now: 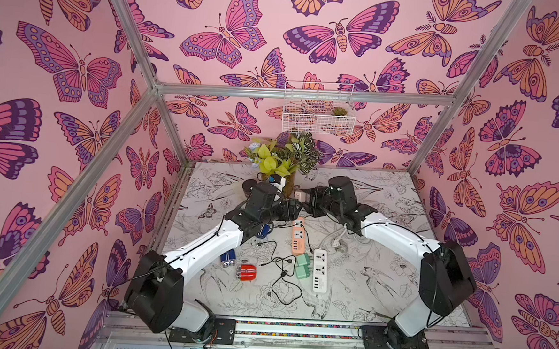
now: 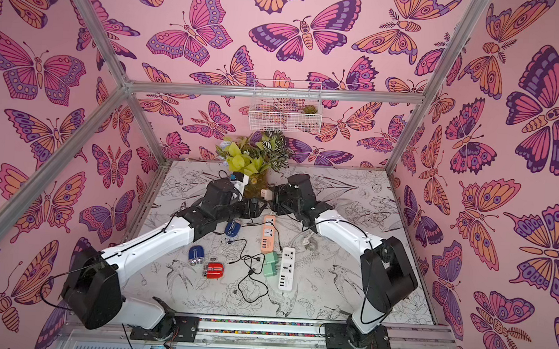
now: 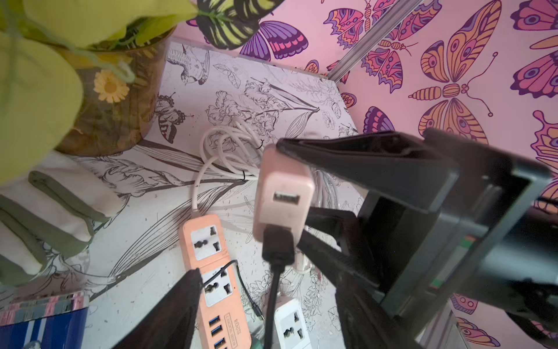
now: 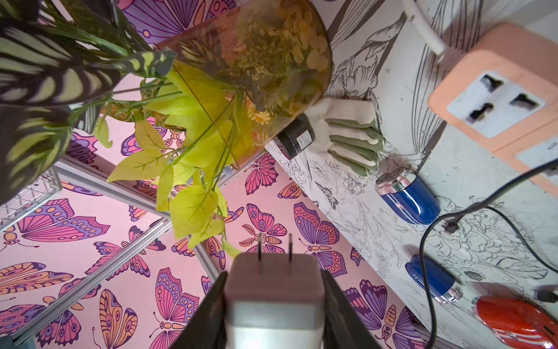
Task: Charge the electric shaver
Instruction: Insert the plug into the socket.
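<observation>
Gripping the pink adapter [image 4: 274, 290] in the right tool [image 4: 274, 273], prongs pointing ahead. Spread wide at the left tool [image 3: 268, 278], either side of the plugged-in black cable [image 3: 271, 302].

This is a robot lab booth. Aluminium frame bars [image 1: 226, 89] hold butterfly-printed wall panels [image 1: 62, 69] around a printed tabletop [image 1: 382, 271]. The left arm [image 1: 200, 247] and right arm [image 1: 397, 237] bolt to a front rail [image 1: 295, 329].

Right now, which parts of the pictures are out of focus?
Left wrist view: yellow-green leaves near the lens are blurred, the black USB plug slightly soft, the orange power strip sharp. Right wrist view: the pink USB adapter close to the lens is soft, the blue shaver near the glove clear. Both top views: even light, no glare.
</observation>
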